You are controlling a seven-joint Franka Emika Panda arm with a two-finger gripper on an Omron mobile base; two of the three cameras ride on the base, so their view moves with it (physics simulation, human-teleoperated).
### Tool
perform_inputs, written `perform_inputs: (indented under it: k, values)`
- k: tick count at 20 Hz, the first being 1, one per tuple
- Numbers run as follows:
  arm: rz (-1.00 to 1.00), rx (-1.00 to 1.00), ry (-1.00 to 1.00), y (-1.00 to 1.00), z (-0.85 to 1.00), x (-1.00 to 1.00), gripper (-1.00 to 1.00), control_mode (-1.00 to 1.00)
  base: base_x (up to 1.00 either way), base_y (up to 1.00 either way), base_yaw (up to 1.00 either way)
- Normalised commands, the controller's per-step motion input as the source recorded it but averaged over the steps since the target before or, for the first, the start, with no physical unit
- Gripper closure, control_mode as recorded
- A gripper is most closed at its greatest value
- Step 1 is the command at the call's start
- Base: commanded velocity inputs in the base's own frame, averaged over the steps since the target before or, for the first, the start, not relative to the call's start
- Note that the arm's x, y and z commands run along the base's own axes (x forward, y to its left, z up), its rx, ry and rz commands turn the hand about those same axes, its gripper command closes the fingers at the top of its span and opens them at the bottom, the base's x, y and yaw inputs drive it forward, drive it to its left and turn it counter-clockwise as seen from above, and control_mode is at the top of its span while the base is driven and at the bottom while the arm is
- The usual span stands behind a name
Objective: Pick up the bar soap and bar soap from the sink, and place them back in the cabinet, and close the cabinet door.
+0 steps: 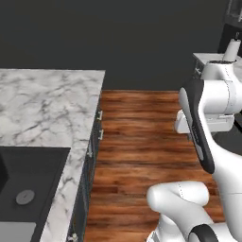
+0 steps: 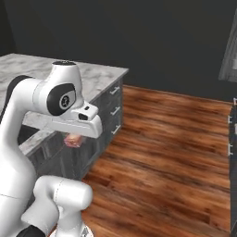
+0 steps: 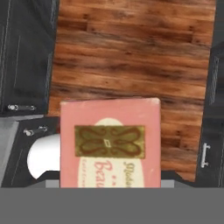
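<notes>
A bar soap [image 3: 109, 144], pink-red with a cream oval and a gold ornament, sits close in front of the hand camera above the wood floor. In the right base view the same bar soap [image 2: 74, 140] hangs under the white hand, held in my gripper [image 2: 74, 138], which is shut on it and hides its own fingertips. The hand is off the counter's end, over the floor. The black sink [image 1: 42, 163] lies at the lower left of the left base view, with its round drain [image 1: 24, 196] and a corner of the light grey drainboard [image 1: 16, 231]. The cabinet is only partly in view.
The marble counter [image 1: 47, 104] ends at a column of dark drawers [image 2: 113, 111]. Brown wood floor [image 2: 176, 152] spreads to the right. More dark drawer fronts [image 2: 233, 139] line the right edge, and a grey panel [image 2: 230, 51] shows above them.
</notes>
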Motion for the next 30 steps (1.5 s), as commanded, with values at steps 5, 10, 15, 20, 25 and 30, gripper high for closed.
perform_inputs:
  k: [5, 10, 15, 20, 25, 30]
  values:
    - [0.00, 0.00, 0.00, 0.00, 0.00, 0.00, 1.00, 1.00, 0.73, -0.26, -0.05]
    - [0.00, 0.00, 0.00, 0.00, 0.00, 0.00, 1.00, 1.00, 0.98, 0.00, -0.18]
    - [0.00, 0.00, 0.00, 0.00, 0.00, 0.00, 1.00, 1.00, 0.85, 0.01, -0.31]
    - [0.00, 0.00, 0.00, 0.00, 0.00, 0.00, 1.00, 1.00, 0.86, 0.09, -0.33]
    - [0.00, 0.00, 0.00, 0.00, 0.00, 0.00, 1.00, 1.00, 0.87, 0.18, -0.31]
    - [0.00, 0.00, 0.00, 0.00, 0.00, 0.00, 1.00, 1.00, 0.82, 0.18, -0.31]
